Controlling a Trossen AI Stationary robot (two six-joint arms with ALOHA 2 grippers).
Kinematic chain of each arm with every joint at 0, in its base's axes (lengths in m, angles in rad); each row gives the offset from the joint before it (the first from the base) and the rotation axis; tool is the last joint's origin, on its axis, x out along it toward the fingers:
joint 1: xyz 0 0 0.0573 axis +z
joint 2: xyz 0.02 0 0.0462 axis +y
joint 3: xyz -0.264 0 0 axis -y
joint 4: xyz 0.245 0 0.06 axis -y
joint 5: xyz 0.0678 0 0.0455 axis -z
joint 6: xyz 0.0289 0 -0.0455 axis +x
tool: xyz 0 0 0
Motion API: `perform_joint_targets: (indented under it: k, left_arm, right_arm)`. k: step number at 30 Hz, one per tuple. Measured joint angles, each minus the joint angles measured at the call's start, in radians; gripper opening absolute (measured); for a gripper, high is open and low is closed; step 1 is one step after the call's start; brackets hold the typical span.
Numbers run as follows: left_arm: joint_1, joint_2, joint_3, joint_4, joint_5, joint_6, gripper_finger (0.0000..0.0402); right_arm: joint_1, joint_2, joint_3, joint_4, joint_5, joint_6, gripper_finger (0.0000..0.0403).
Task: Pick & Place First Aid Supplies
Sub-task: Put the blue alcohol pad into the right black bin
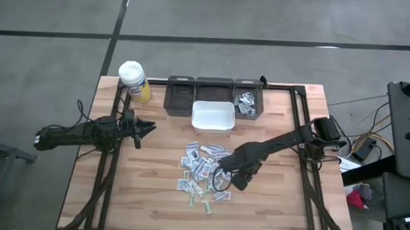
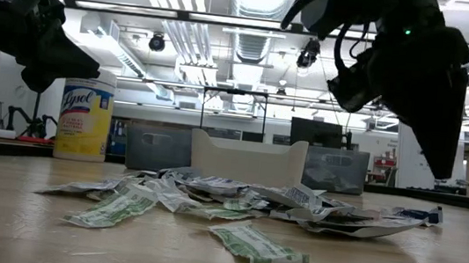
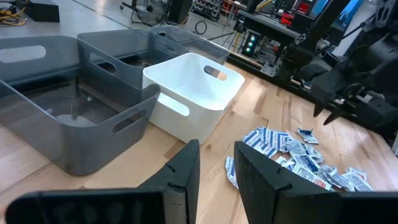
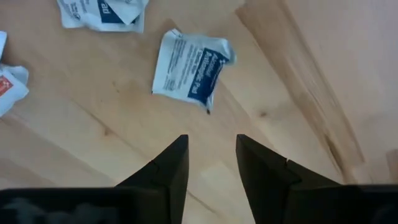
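Observation:
The first aid supplies are a loose heap of small white packets and strips with blue, red and green print, lying flat on the wooden table, also seen in the low view. My right gripper hovers over the heap's right edge, open and empty. In its wrist view the fingers point down at bare wood, just short of one white-and-blue packet. My left gripper is open and empty. It waits to the heap's left and faces the white bin.
A white bin stands just beyond the heap. Three grey bins line the far edge, and the right one holds some packets. A white-capped yellow bottle stands at the far left corner. Bare wood lies near the front edge.

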Motion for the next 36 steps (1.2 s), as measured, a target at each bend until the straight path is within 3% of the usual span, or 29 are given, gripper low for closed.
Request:
perform_joint_targets:
  k: [22, 36]
  left_arm:
    - [0.000, 0.000, 0.000, 0.000, 0.000, 0.000, 0.0094]
    - [0.000, 0.000, 0.000, 0.000, 0.000, 0.000, 0.0094]
  right_arm:
    - [-0.034, 0.000, -0.140, 0.227, 0.030, -0.071, 0.0135]
    - [-0.043, -0.005, -0.216, 0.313, 0.027, 0.017, 0.0120]
